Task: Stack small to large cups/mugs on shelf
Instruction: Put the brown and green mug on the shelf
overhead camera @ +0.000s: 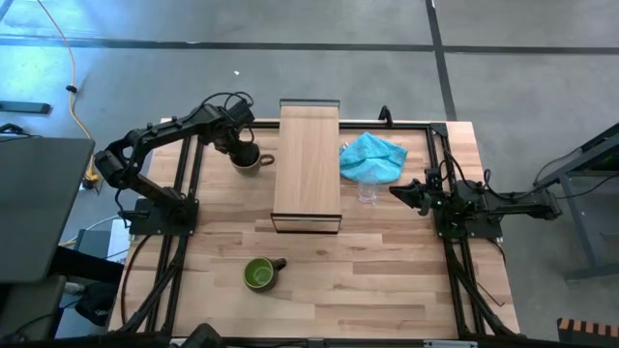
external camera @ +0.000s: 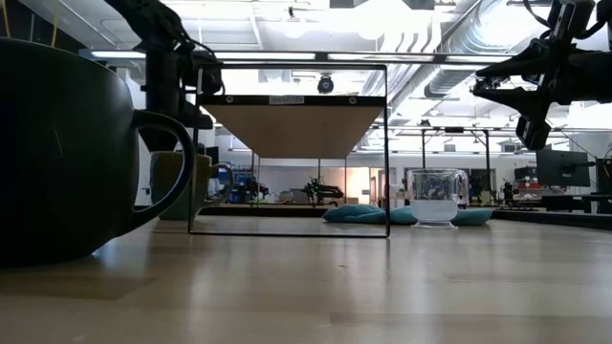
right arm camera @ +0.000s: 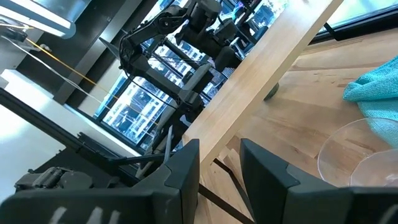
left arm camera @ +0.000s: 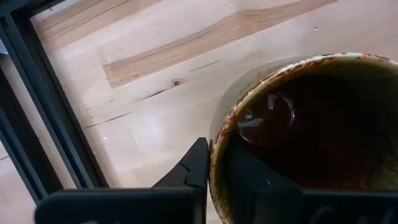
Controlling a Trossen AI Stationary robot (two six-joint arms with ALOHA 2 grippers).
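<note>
A brown-tan mug [overhead camera: 248, 160] stands on the table left of the shelf [overhead camera: 308, 166], its handle toward the shelf. My left gripper [overhead camera: 236, 145] points down onto it, shut on its rim; the left wrist view looks into the dark inside of the mug [left arm camera: 311, 124]. A dark green mug [overhead camera: 259, 274] stands upright near the front edge and looms at the left of the low view [external camera: 57, 153]. A small clear glass cup [overhead camera: 368, 193] stands right of the shelf. My right gripper [overhead camera: 398, 190] hovers open and level beside the cup, touching nothing. My left gripper pinches the mug's wall at the rim [left arm camera: 214, 155], on the side away from the handle. One finger [left arm camera: 194, 167] is outside the mug and the other [left arm camera: 255, 183] inside. The fingers come from above, pointing down. The mug is upright.
A turquoise cloth [overhead camera: 372, 157] lies crumpled between the shelf and the table's right rail, just behind the glass cup. Dark frame rails [overhead camera: 189, 174] run along both sides of the table. Bare wood stretches between the green mug and the right rail.
</note>
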